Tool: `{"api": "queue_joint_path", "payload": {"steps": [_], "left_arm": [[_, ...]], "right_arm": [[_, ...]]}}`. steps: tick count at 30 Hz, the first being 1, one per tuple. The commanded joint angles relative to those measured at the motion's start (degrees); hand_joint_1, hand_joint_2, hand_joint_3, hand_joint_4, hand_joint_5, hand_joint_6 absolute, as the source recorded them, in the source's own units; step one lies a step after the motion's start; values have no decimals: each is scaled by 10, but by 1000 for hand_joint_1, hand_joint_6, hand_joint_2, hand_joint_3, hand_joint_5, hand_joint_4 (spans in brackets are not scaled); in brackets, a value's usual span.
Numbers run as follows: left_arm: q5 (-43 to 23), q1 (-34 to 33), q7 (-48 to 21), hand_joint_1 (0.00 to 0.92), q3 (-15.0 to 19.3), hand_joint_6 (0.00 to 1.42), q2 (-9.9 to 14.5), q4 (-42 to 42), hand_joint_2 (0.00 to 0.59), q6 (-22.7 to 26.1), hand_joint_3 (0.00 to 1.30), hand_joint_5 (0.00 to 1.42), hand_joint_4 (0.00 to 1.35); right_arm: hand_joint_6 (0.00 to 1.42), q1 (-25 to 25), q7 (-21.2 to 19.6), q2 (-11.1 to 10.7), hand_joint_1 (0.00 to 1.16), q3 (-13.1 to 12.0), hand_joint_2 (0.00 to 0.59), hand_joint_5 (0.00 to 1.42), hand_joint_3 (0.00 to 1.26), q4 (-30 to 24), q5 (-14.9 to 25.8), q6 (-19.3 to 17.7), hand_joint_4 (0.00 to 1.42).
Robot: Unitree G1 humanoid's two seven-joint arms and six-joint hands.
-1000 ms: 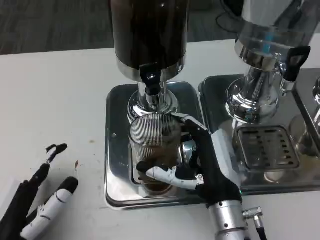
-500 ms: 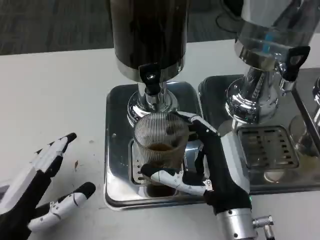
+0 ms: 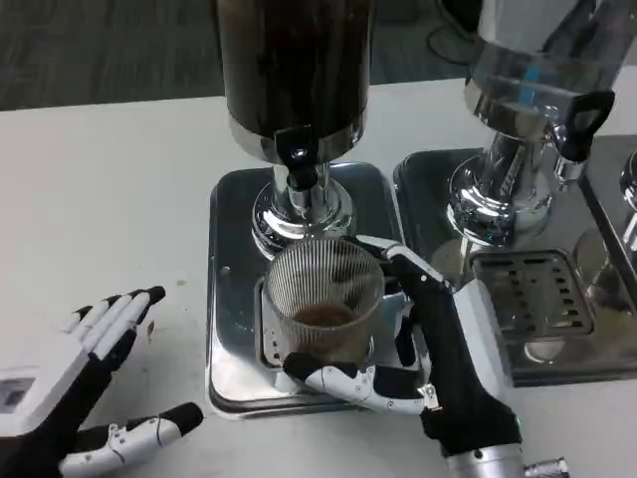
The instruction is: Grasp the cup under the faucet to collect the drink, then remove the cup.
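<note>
The dark drink dispenser (image 3: pixel 296 70) stands on a steel drip tray (image 3: pixel 231 279), so spills land there. Just below its black-handled faucet (image 3: pixel 300 159), held up above the tray's grate, is the ribbed glass cup (image 3: pixel 323 304) with a little brown drink inside. The right hand (image 3: pixel 423 344) wraps the cup, fingers curled around its base. The left hand (image 3: pixel 85 398), far left of the tray, lies palm-down, fingers spread, holding nothing.
</note>
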Motion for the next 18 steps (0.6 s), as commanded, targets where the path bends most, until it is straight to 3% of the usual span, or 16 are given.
{"api": "queue_joint_path", "payload": {"steps": [1, 5, 9, 14, 18], "left_arm": [[11, 39, 2, 0, 7, 0, 10, -50, 90, 26, 0, 0, 0], [24, 79, 7, 0, 17, 0, 13, -106, 90, 31, 0, 0, 0], [52, 110, 45, 0, 16, 0, -7, -113, 93, 54, 0, 0, 0], [63, 153, 72, 0, 21, 0, -33, -154, 97, 78, 0, 0, 0], [71, 188, 72, 0, 27, 0, -52, -206, 98, 98, 0, 0, 0]], "right_arm": [[1369, 37, 10, 1, 1002, 13, 108, 918, 567, -60, 2, -27, 654], [1371, 58, 25, 3, 1000, 24, 108, 918, 567, -83, 8, -31, 654], [1371, 67, 33, 0, 998, 25, 111, 918, 567, -105, 1, -32, 654], [1359, 79, 56, -21, 995, 28, 119, 918, 567, -147, -12, -37, 654], [1355, 90, 82, -31, 994, 29, 118, 918, 567, -166, 11, -38, 654]]}}
